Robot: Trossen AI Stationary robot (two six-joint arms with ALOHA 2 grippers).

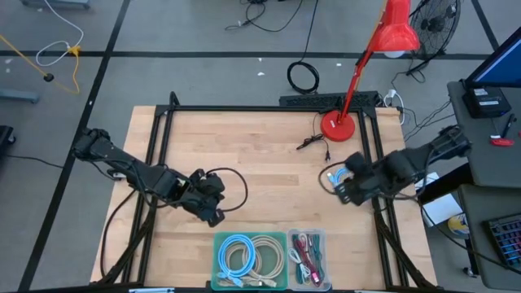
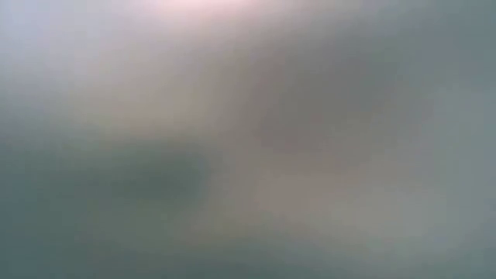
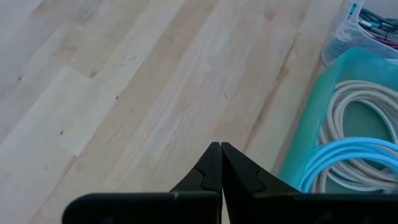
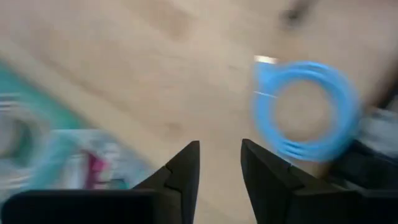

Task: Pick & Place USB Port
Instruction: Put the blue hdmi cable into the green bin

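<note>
A blue coiled USB cable (image 1: pixel 331 175) (image 4: pixel 308 112) lies flat on the wooden table near its right edge, with a pale plug end (image 4: pixel 266 60) showing. Just beside it, above the table, is my right gripper (image 1: pixel 345 190) (image 4: pixel 221 165), open with nothing between its fingers. My left gripper (image 1: pixel 213 213) (image 3: pixel 221 158) is shut and empty over the table's near left part, next to the teal tray (image 1: pixel 218 248). The low view shows only blur.
The teal tray (image 3: pixel 311 130) at the near edge holds coiled blue and white cables. A clear box (image 1: pixel 307 259) of red and green cables stands to its right. A red desk lamp (image 1: pixel 337 126) and a small black cable (image 1: pixel 312 142) are at the far right.
</note>
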